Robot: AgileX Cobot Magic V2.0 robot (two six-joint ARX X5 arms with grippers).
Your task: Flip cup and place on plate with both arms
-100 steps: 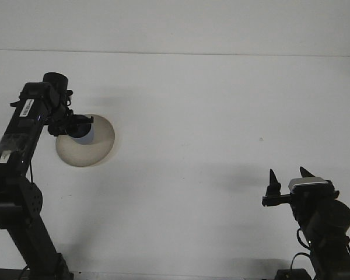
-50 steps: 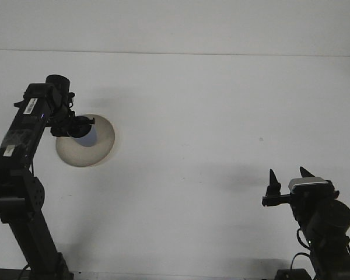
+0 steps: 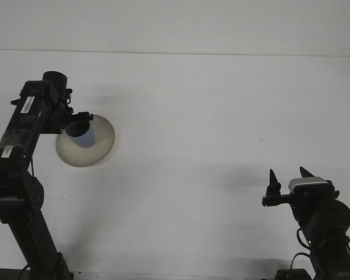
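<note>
A blue-grey cup [image 3: 83, 138] stands on the beige plate [image 3: 100, 146] at the left of the white table. My left gripper [image 3: 77, 119] hovers just above and behind the cup's top; it looks open, with the cup's body showing clear below it. The dark fingers partly hide the cup's rim. Far off at the lower right, my right gripper [image 3: 287, 175] points forward, open and with nothing between its two fingertips.
The left arm's black links [image 3: 20, 134] rise from the lower left corner beside the plate. The table's far edge meets the wall [image 3: 175, 52] at the back.
The left gripper has opened wide and dipped a little, and more of the cup now shows on the plate. The right arm has not moved.
</note>
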